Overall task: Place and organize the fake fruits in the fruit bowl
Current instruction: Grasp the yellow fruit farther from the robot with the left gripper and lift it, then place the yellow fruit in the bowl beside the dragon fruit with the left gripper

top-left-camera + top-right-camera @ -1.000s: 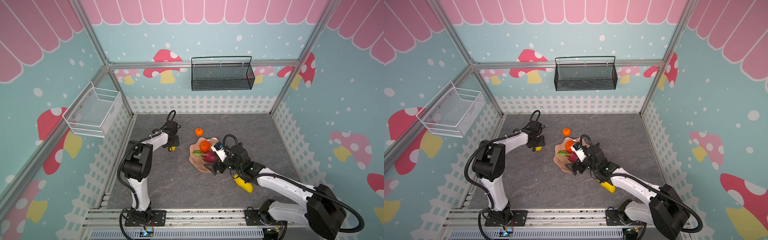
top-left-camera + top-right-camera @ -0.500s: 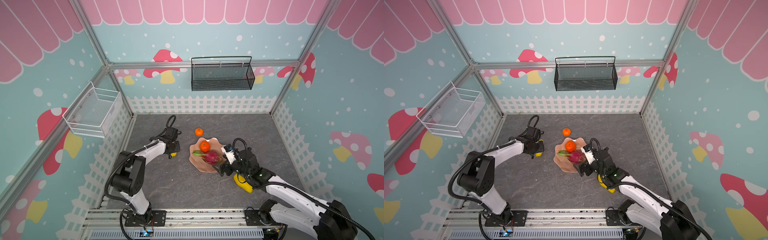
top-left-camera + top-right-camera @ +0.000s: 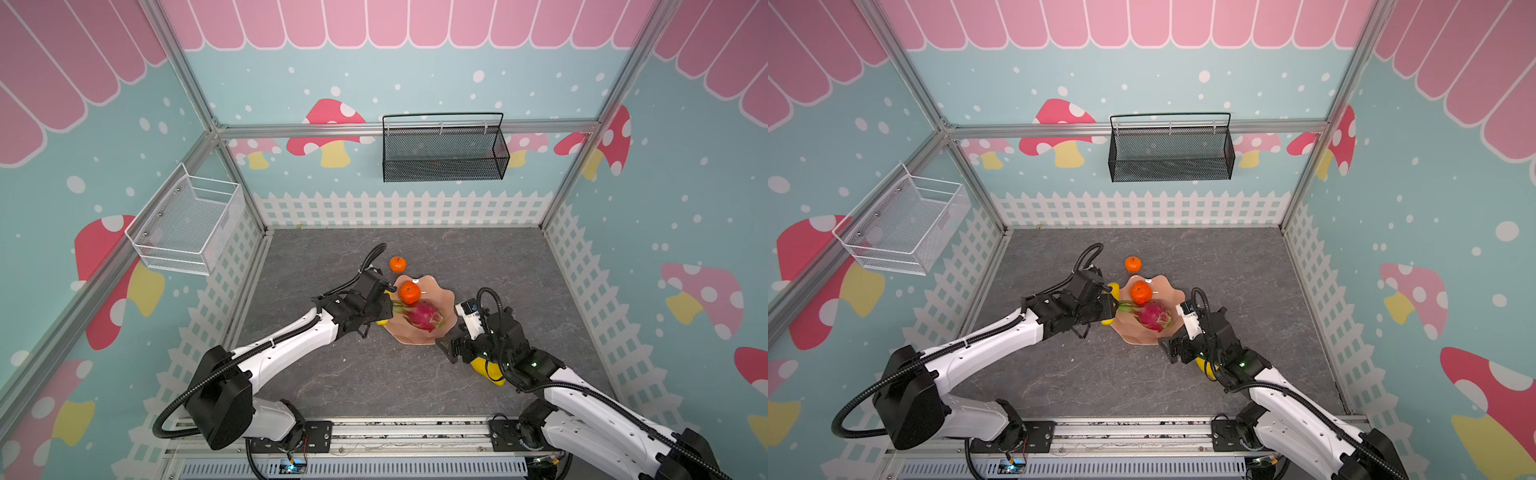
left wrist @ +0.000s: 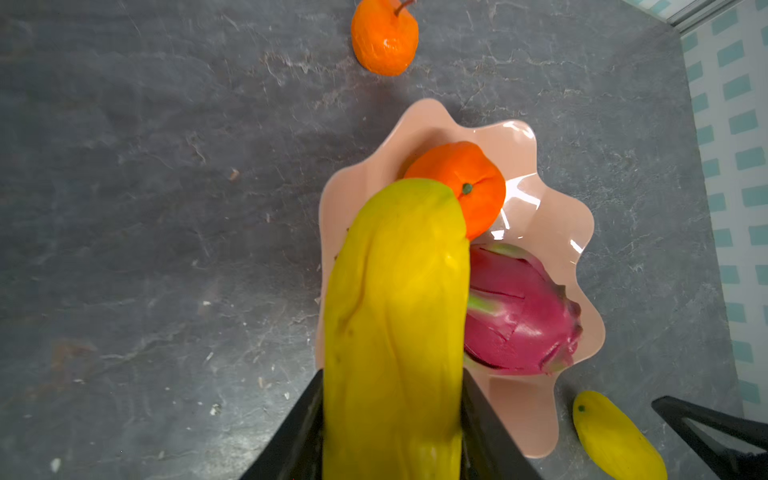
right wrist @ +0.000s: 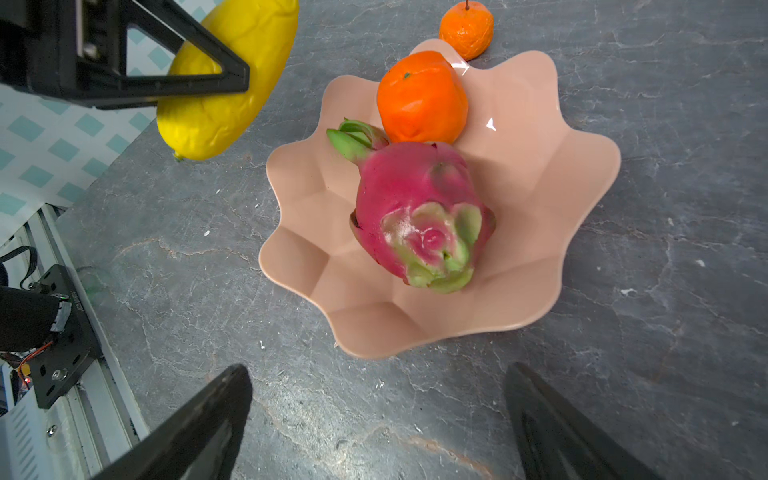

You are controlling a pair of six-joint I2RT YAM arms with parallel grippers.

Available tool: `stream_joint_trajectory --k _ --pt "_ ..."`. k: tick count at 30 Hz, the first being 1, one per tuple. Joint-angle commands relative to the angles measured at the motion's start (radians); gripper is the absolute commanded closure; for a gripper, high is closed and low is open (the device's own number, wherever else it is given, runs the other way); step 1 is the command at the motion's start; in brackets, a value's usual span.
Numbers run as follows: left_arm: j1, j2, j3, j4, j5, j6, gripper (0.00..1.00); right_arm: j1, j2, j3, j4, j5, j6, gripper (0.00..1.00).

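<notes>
Jaws of the outstretched left arm (image 3: 291, 338) clamp a yellow fruit (image 4: 395, 311) over the bowl (image 5: 540, 187) rim, now up off the counter (image 3: 353, 374). Right arm (image 3: 602, 405) has pulled back, jaws wide open and empty, with the dragon fruit (image 5: 411, 199) left in the bowl.

This is looking like a robot lab's staged test cell: two arms (image 3: 291, 340) are sitting bolted to a rail (image 3: 395, 432) beside a grey tabletop (image 3: 478, 257), an aluminium frame (image 3: 548, 124) is carrying printed mushroom walls (image 3: 685, 208), a black basket (image 3: 444, 153) and a white basket (image 3: 187, 224) are hanging on them, and fruits (image 3: 422, 316) are lying below.
</notes>
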Motion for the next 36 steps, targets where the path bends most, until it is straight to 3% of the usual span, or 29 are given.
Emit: stream_joint_trajectory --k 1,5,19,29,33,36 --pt "-0.036 0.028 -0.013 0.019 -0.073 -0.141 0.55 -0.005 -0.021 -0.018 -0.001 0.001 0.025 0.02" --pt "-0.068 0.063 -0.009 0.041 -0.126 -0.175 0.54 -0.004 -0.035 -0.031 0.007 0.003 0.028 0.02" --pt "-0.1 0.198 0.04 0.125 -0.125 -0.18 0.52 -0.003 -0.039 -0.047 0.016 0.003 0.026 0.02" --pt "-0.109 0.214 0.038 0.124 -0.129 -0.177 0.38 -0.005 -0.014 -0.044 -0.002 0.034 0.04 0.02" --pt "-0.108 0.193 0.039 0.123 -0.135 -0.153 0.35 -0.008 0.003 -0.011 -0.074 0.147 0.101 0.02" --pt "-0.11 0.152 0.043 0.118 -0.124 -0.1 0.32 -0.014 0.019 0.047 -0.214 0.326 0.191 0.02"
